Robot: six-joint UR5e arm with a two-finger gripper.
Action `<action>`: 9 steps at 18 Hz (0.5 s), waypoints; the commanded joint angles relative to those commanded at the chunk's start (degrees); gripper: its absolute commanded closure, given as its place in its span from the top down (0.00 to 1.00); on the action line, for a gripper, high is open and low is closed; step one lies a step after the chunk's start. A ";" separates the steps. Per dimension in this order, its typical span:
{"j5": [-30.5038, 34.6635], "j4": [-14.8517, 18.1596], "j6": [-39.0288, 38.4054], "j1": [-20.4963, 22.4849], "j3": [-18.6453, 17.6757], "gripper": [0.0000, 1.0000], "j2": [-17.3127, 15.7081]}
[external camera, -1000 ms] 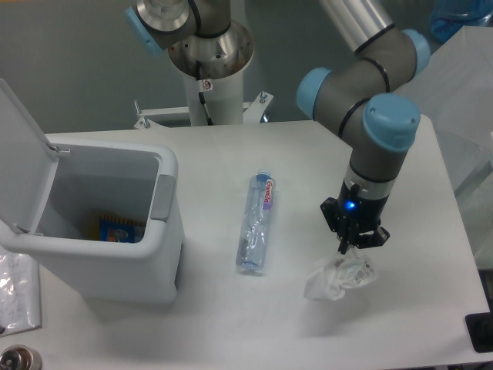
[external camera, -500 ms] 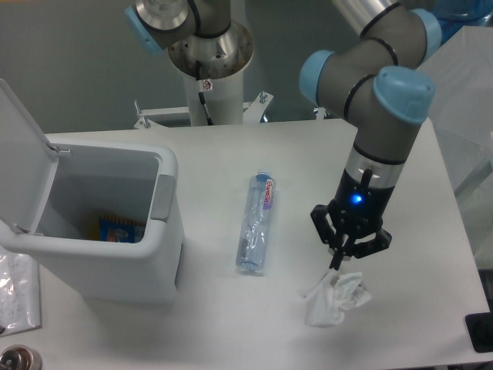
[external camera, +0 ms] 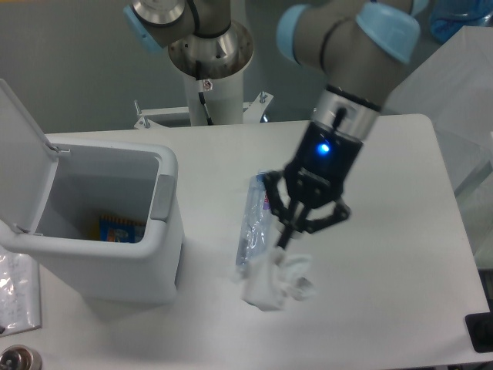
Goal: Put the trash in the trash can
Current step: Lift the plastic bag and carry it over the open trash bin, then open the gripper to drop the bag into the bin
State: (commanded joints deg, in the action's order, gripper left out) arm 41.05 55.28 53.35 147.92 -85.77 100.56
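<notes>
At the left, the trash can [external camera: 115, 231] is seen on the white surface [external camera: 400, 254], its flip lid [external camera: 19, 154] raised and a blue-and-yellow item [external camera: 119, 229] lying inside. Toward the middle, the bottle [external camera: 250, 223] lies flat on the surface, partly covered by the arm's tool. Just right of it, the pincer [external camera: 283, 237] is clenched on the crumpled wrapper [external camera: 276, 281], which hangs below the fingertips beside the bottle's lower end.
</notes>
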 joint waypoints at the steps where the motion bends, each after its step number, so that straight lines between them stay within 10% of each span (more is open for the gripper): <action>1: -0.70 -0.09 0.09 -0.61 -1.66 0.00 -1.84; 9: -4.58 -0.09 0.09 -4.83 -8.97 0.00 -9.06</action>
State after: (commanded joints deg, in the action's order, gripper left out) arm 36.48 55.20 53.44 143.10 -94.74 91.49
